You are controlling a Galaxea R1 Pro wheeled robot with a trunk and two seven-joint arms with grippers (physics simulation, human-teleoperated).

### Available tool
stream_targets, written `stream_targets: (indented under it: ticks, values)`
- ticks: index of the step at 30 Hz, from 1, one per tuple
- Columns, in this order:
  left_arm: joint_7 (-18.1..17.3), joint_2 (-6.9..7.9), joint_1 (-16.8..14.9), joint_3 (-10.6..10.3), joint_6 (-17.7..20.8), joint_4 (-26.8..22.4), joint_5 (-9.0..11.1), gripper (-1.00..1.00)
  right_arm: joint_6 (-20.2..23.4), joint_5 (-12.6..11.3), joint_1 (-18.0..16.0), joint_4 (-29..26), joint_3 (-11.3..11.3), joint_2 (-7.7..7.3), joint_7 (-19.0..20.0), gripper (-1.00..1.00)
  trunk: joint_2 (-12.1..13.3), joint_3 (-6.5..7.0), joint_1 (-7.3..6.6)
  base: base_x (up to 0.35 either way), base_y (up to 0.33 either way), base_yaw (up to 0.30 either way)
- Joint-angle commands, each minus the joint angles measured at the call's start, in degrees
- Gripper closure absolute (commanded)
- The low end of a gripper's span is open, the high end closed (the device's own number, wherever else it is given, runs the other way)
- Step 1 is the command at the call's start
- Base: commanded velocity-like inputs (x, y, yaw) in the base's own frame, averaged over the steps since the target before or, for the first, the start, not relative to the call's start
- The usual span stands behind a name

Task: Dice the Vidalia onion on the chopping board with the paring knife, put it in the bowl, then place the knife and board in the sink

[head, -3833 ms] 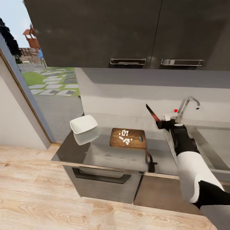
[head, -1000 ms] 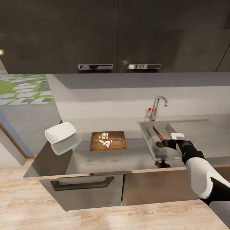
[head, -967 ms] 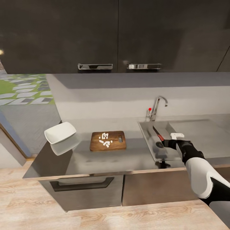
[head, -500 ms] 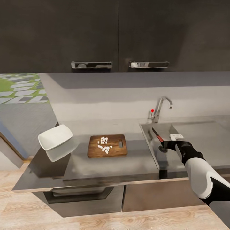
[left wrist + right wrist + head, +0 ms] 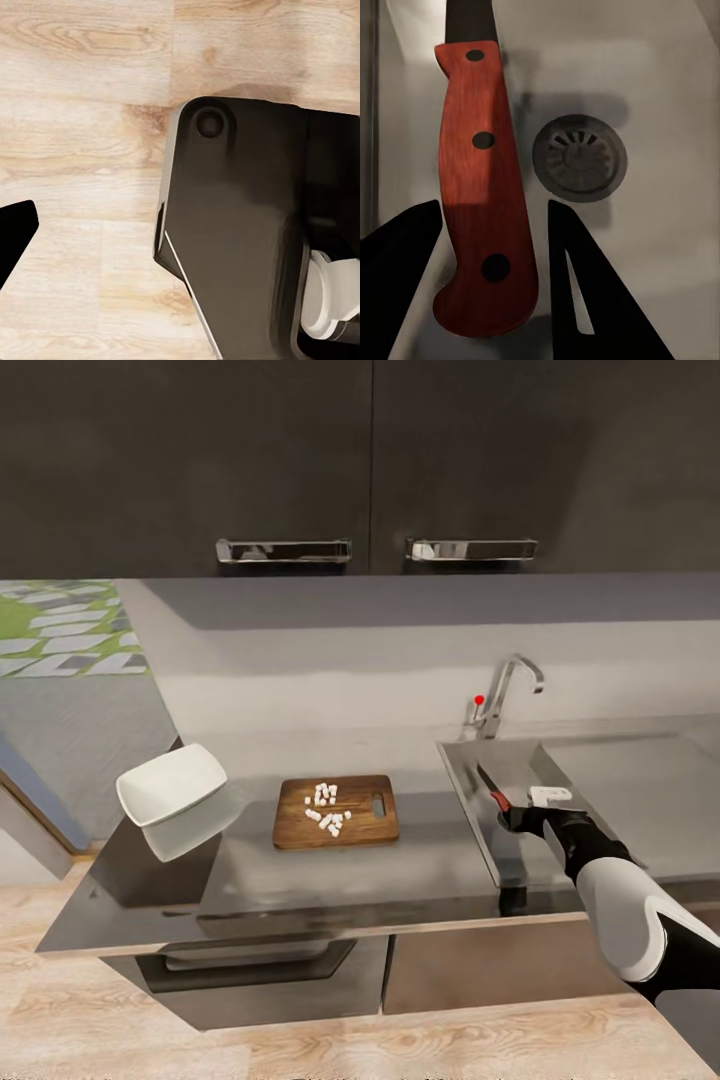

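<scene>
The right gripper [image 5: 495, 225] hangs over the sink [image 5: 470, 780] with its two dark fingers [image 5: 401, 255] standing apart on either side of the paring knife [image 5: 484, 187]; there is a visible gap between the handle and the finger nearer the drain [image 5: 579, 157], so the jaws look spread and not clamping, though whether the knife has left them entirely I cannot tell. The knife's red riveted handle lies between the fingers, its dark blade pointing away toward the back of the basin; in the head view the knife [image 5: 494, 790] sits just ahead of the right gripper [image 5: 515, 818], above the grey steel floor. It is a light, rigid thing with a smooth handle that could slip or pivot in a narrow pinch, so the hold belongs on the thick middle of the handle, never the blade. Further along the countertop [image 5: 330, 870], well apart from the sink, the chopping board [image 5: 337, 813] lies flat with the diced onion [image 5: 326, 810] scattered on it as small pale cubes, and the white bowl [image 5: 170, 785] stands at the far left end. The dice are light and loose and would roll off a tilted board. The left wrist view looks down past a dark robot body [image 5: 240, 232] onto a wooden floor [image 5: 82, 112].
</scene>
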Motion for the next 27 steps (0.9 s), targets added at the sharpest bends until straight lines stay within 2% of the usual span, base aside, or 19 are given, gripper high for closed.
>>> stream_targets:
  ticks: [1, 27]
  values:
    - [-0.58, 0.00, 0.02, 0.06, 0.02, -0.08, 0.60, -1.00, 0.22, 0.59, -0.05, -0.10, -0.46, 0.04, 0.45, 1.00, -0.12, -0.20, 0.03, 0.000, 0.000, 0.000]
    - [-0.58, 0.00, 0.02, 0.06, 0.02, -0.08, 0.60, -1.00, 0.21, 0.59, -0.05, -0.07, -0.49, -0.20, 0.42, 1.00, -0.12, -2.59, 0.03, 0.000, 0.000, 0.000]
